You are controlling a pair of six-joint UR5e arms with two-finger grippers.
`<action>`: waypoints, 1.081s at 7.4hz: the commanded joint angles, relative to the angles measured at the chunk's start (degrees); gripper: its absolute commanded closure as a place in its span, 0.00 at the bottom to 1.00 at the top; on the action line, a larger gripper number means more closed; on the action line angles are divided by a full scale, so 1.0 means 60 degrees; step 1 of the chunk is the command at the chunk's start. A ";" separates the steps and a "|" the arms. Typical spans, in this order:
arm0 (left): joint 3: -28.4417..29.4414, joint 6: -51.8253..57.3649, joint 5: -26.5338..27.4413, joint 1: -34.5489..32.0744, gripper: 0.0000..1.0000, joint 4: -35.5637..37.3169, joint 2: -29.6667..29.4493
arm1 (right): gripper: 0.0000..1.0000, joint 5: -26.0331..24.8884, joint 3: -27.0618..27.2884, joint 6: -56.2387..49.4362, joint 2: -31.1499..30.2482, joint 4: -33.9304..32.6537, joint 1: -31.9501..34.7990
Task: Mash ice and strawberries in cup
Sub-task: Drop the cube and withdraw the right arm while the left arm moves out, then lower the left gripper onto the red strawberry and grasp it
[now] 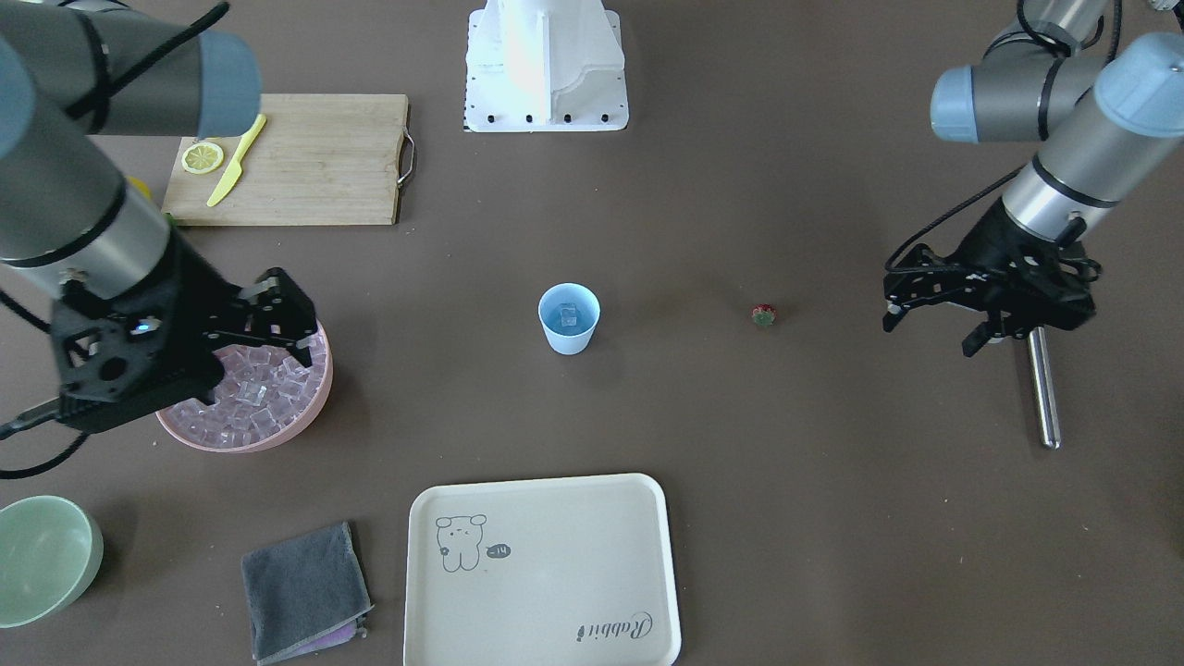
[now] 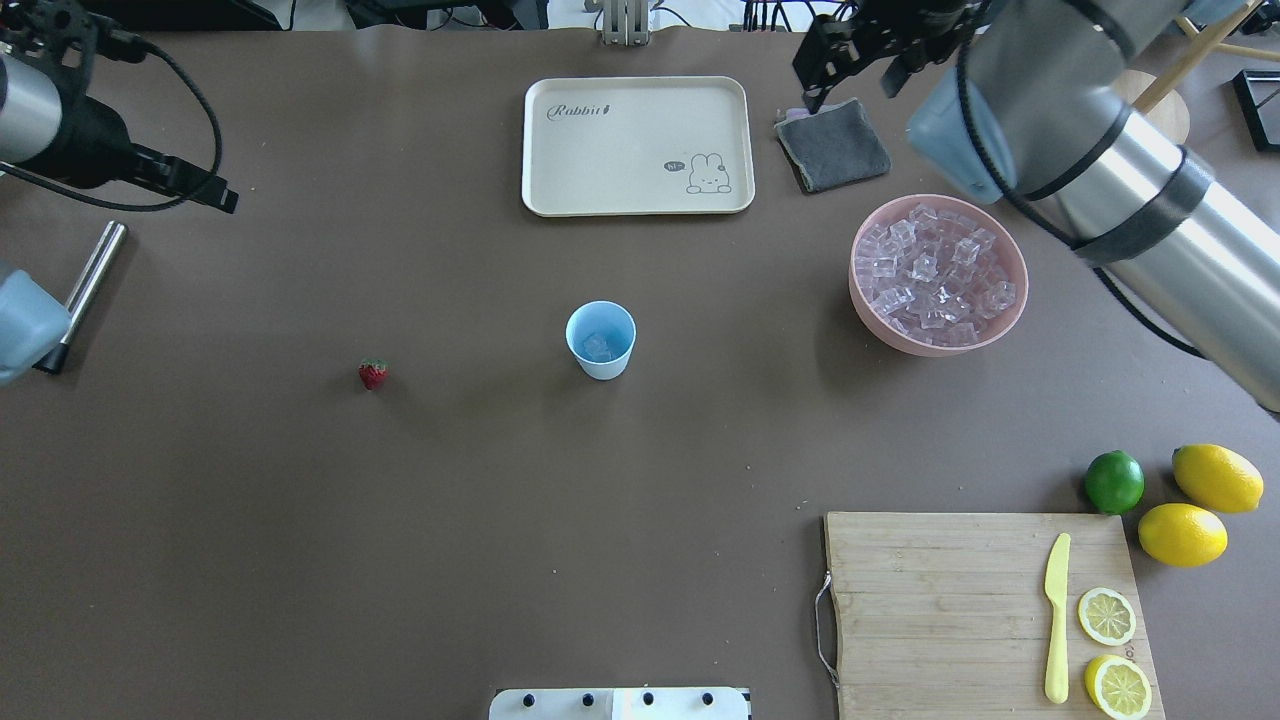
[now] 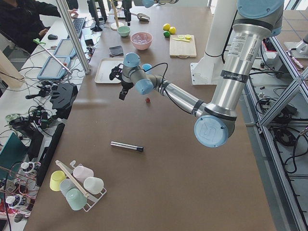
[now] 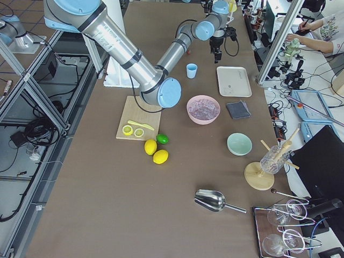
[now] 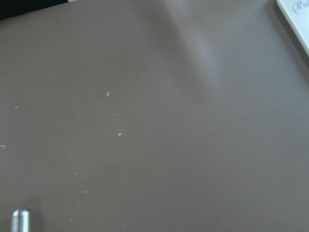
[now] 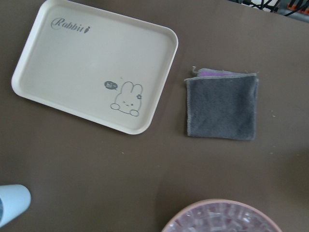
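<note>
Hanging above the left end of the brown table (image 2: pixel 300 550), the left gripper (image 1: pixel 930 328) has its two black fingers spread apart with nothing between them. Just beside it a slim metal rod with a dark tip (image 2: pixel 85 290) lies flat on the tabletop. Further right a small red strawberry with a green leafy top (image 2: pixel 373 374) sits alone on the bare surface, well apart from the rod and from the small light-blue plastic cup (image 2: pixel 600 340). That cup stands upright near the middle of the table, with a clear ice cube (image 2: pixel 598 347) at its bottom. Beyond the cup, at the far edge, lies a cream rectangular tray printed with a rabbit (image 2: pixel 640 145), and to its right a folded grey cloth (image 2: pixel 833 150). Right of the cup stands a wide pink bowl (image 2: pixel 857 285) heaped with clear ice cubes (image 2: pixel 935 275). The right gripper (image 1: pixel 294 319) hangs raised around the bowl and the cloth, its jaws wide and holding nothing. Nearer the robot on the right lies a wooden cutting board with a wire handle (image 2: pixel 930 600), carrying a pale yellow plastic knife (image 2: pixel 1057 615) and two lemon slices (image 2: pixel 1106 616). A round green lime (image 2: pixel 1114 481) and two whole yellow lemons (image 2: pixel 1217 477) sit just past the board's far right corner.
</note>
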 commanded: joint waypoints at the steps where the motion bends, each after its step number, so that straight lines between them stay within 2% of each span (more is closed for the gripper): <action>1: -0.0219 -0.1903 0.2174 0.2499 0.03 0.0026 -0.0481 | 0.12 0.0469 0.0023 -0.4289 -0.2136 0.0001 0.1827; 3: -0.0044 -0.2433 0.2767 0.3502 0.03 0.0055 -0.0454 | 0.12 0.0513 0.0036 -0.6889 -0.3894 0.0103 0.2971; 4: 0.0189 -0.2422 0.3336 0.4057 0.03 0.0040 -0.0483 | 0.09 0.0498 0.0138 -0.7900 -0.4918 0.0683 0.3309; 5: 0.0119 -0.2364 0.3313 0.3947 0.03 0.0040 -0.0396 | 0.09 0.0542 0.0154 -0.8012 -0.5277 0.1095 0.3660; 7: 0.0191 -0.1812 0.3254 0.3012 0.03 0.0461 -0.0380 | 0.09 0.0528 0.0212 -0.8013 -0.5543 0.1129 0.3679; 8: 0.0366 -0.1865 0.3341 0.2965 0.03 0.0610 -0.0351 | 0.09 0.0528 0.0575 -0.7970 -0.5776 0.1129 0.3679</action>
